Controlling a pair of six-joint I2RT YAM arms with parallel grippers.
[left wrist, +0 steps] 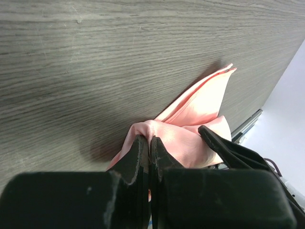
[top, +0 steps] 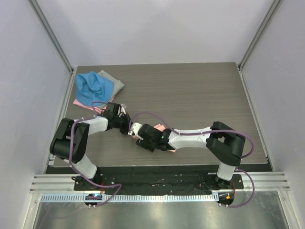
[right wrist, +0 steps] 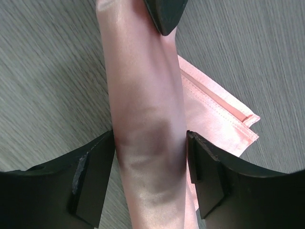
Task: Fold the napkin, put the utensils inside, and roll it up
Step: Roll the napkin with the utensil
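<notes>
Near the front middle of the worktop [top: 200, 90], between the two arms, the napkin [right wrist: 147, 119] is seen already folded and largely wound into a tight pink tube. One end of that tube is pinched by the left fingers [left wrist: 138, 157], which are closed hard on the satin. The right fingers [right wrist: 95, 171] are set wide on either side of the tube's middle, pads against the cloth, in what looks like a light hold. No spoon is to be seen anywhere (tucked inside the roll, perhaps, though that cannot be confirmed). The fold is judged done and the roll well advanced, but a flat, hemmed flap is left lying beside and under the tube, so the last turns are not yet made. The tube's long axis is laid flat and diagonal, from the left fingers at its far-left end down toward the near right. Well apart, at the far-left corner, a blue cloth [top: 93, 86] and a grey cloth [top: 114, 82] are heaped.
</notes>
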